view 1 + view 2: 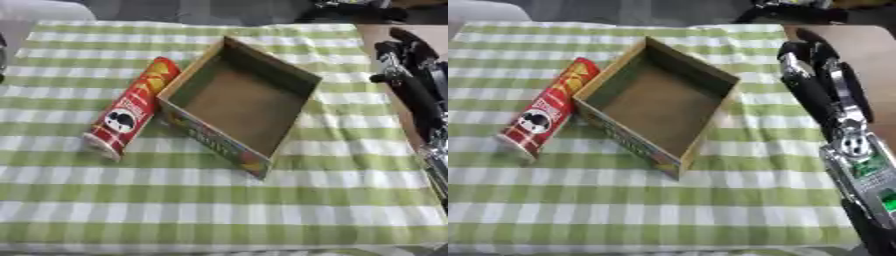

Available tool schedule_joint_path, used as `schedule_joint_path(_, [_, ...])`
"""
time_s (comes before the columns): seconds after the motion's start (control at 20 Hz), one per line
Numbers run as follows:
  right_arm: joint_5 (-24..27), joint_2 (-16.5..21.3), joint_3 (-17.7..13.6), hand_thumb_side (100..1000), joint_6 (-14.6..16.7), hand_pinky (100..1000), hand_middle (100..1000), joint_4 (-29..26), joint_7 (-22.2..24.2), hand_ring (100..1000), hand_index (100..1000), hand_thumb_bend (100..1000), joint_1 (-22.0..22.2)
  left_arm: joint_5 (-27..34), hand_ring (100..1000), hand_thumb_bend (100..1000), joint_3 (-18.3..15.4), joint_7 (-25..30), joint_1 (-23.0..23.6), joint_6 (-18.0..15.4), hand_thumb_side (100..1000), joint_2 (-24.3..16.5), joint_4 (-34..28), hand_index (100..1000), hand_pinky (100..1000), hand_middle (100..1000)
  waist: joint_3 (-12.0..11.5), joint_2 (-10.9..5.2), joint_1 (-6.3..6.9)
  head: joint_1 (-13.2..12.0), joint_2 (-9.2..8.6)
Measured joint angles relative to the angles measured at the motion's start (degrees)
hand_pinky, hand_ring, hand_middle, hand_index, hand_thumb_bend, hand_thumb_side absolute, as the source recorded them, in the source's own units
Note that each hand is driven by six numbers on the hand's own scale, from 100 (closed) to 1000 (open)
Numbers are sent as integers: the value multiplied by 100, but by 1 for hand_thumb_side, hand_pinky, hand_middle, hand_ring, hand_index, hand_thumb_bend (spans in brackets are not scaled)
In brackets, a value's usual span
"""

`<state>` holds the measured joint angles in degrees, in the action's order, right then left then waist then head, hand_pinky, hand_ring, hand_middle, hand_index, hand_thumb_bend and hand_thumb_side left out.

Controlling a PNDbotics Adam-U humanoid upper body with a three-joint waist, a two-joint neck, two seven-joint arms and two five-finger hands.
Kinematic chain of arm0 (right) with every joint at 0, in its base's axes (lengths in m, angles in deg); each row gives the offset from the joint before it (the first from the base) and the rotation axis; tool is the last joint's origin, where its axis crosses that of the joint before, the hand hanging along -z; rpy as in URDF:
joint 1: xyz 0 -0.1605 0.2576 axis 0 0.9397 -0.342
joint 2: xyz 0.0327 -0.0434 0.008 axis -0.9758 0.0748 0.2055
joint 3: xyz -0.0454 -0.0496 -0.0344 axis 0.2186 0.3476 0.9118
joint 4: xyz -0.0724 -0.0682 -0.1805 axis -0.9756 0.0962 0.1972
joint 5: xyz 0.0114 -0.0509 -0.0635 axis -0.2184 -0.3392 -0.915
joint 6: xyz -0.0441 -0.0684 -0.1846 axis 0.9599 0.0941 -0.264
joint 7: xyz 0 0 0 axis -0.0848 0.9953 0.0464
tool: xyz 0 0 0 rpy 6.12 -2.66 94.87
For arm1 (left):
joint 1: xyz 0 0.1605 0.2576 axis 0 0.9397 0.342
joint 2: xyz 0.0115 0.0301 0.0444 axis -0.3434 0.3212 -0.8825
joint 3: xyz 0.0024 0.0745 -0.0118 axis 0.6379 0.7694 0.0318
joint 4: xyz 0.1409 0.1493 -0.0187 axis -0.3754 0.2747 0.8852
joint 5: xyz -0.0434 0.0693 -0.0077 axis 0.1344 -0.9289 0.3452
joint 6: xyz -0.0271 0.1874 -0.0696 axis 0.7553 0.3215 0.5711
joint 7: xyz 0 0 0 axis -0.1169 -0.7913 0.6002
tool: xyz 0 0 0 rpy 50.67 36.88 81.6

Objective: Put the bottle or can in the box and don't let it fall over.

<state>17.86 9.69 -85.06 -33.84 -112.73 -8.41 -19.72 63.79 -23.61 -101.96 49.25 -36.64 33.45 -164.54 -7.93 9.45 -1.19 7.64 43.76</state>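
A red crisps can point(131, 107) lies on its side on the green checked cloth, its length running along the left wall of the box and touching it or nearly so. The open cardboard box point(214, 140) sits askew in the middle of the table with nothing inside. My right hand point(808, 56) hangs at the table's right edge, beyond the box's far right corner, its fingers relaxed and holding nothing. Its silver and black forearm point(855, 150) runs down the right side. Only a sliver of my left hand shows.
The checked cloth point(219, 200) spreads wide in front of the box. A brown surface point(868, 45) lies past the cloth's right edge. A dark sliver point(2, 55) shows at the left border. Dark objects point(798, 10) stand beyond the far edge.
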Motion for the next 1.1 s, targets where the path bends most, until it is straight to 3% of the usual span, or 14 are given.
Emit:
schedule_joint_path(0.3, [0,0,3,664,-12,681,791,0,9,923,939,100,1,-62,610,330,209,158,31,379,574,-1,6,787,589,697,1,0,0,-21,0])
schedule_joint_path(0.55, [0,0,29,665,-22,681,791,0,19,922,939,100,3,-12,615,394,336,-105,133,655,559,-1,0,774,598,684,0,0,0,-25,0])
schedule_joint_path(0.8, [0,0,31,666,-26,680,791,0,23,922,939,100,4,94,627,411,524,-212,175,779,530,-1,-31,777,612,693,3,0,0,-50,-1])
schedule_joint_path(1.1, [0,0,31,666,-32,680,790,0,24,920,940,100,8,128,636,434,648,63,216,880,484,-1,-68,775,629,697,6,0,0,-52,-1])
